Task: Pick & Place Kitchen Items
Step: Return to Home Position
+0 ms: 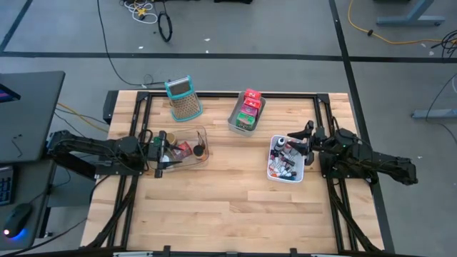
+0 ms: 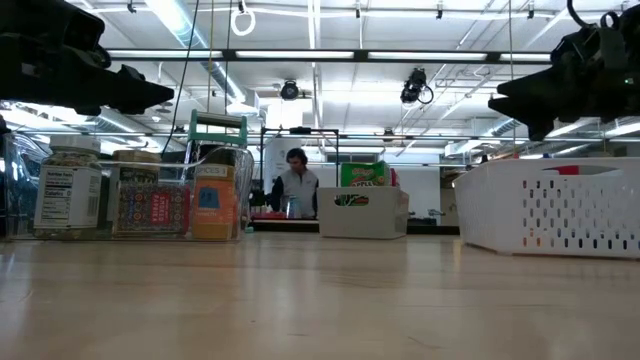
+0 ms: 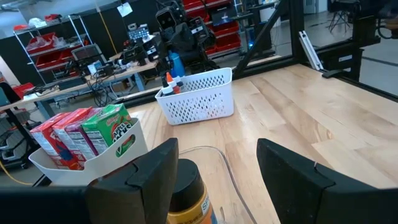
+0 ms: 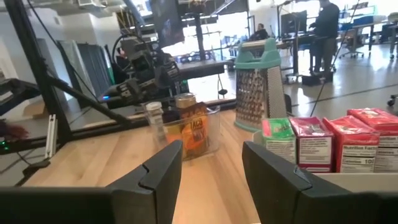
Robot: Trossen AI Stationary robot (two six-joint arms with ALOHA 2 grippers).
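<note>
The kitchen items sit in three containers. A clear bin [image 1: 187,146] holds short jars [image 2: 70,195]. A grey tub [image 1: 246,113] holds red, pink and green packets [image 4: 323,142]. A white slotted basket [image 1: 285,163] holds small bottles with coloured caps [image 3: 171,84]. My left gripper [image 1: 163,153] hangs level above the clear bin's left end, open, with a jar's lid [image 3: 186,183] below its fingers. My right gripper [image 1: 294,148] hangs level above the basket's right part, open and holding nothing.
A metal grater with a teal handle [image 1: 183,96] stands at the table's far edge, behind the clear bin. Bare wood [image 1: 235,207] fills the near half of the table. A person [image 2: 296,185] sits in the room beyond the far edge.
</note>
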